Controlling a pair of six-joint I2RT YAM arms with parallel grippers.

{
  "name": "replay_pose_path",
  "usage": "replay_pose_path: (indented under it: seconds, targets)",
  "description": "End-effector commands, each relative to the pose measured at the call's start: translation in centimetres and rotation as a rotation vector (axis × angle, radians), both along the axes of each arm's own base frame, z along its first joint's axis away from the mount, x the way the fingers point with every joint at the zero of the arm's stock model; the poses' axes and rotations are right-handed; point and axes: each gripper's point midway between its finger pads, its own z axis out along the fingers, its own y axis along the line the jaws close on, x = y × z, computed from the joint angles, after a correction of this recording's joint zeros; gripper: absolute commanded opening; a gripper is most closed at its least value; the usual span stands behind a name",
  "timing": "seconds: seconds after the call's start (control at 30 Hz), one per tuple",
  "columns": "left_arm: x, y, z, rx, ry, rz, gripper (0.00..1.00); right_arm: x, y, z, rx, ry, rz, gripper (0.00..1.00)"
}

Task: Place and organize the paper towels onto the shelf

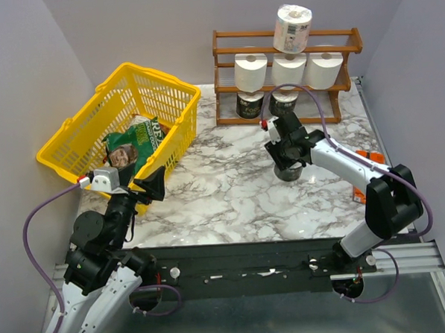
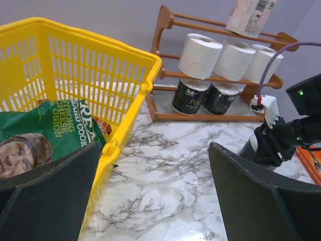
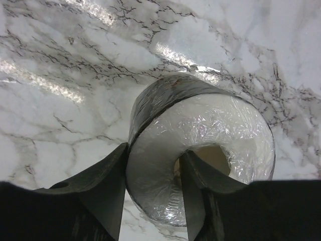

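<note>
The wooden shelf [image 1: 350, 40] stands at the back right. Its middle tier holds three white paper towels [image 1: 289, 67], its lower tier two black-wrapped rolls [image 1: 250, 104], and a printed-wrapper roll [image 1: 292, 27] stands on the top rail. My right gripper [image 1: 288, 159] is in front of the shelf, closing on a black-wrapped roll [image 3: 220, 125] standing on end at the table surface. One finger [image 3: 200, 175] is in the core, the other [image 3: 100, 181] outside. My left gripper [image 2: 155, 201] is open and empty beside the basket. The shelf also shows in the left wrist view [image 2: 165, 30].
A yellow plastic basket [image 1: 93, 113] with a green snack bag [image 1: 135, 141] stands at the left, its corner touching the left finger's side in the left wrist view. An orange object [image 1: 368, 159] lies at the table's right edge. Grey walls close in on both sides.
</note>
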Motion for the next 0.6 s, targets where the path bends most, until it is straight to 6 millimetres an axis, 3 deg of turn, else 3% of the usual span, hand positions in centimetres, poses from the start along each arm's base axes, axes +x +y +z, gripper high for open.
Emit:
replay_pose_path:
  seconds: [0.0, 0.17, 0.33, 0.57]
  targets:
    - [0.2, -0.2, -0.3, -0.001, 0.009, -0.003, 0.99, 0.3, -1.5, -0.1, -0.118, -0.046, 0.082, 0.49]
    - [0.2, 0.1, -0.2, -0.003, 0.007, 0.013, 0.99, 1.2, -1.9, 2.5, -0.150, -0.197, 0.249, 0.43]
    - [0.2, 0.3, -0.2, -0.003, 0.004, 0.021, 0.99, 4.4, -3.6, 4.9, -0.125, -0.279, 0.294, 0.45]
    - [0.4, 0.4, -0.3, 0.002, 0.012, 0.028, 0.99, 8.8, -5.9, 5.5, -0.184, -0.344, 0.408, 0.52]
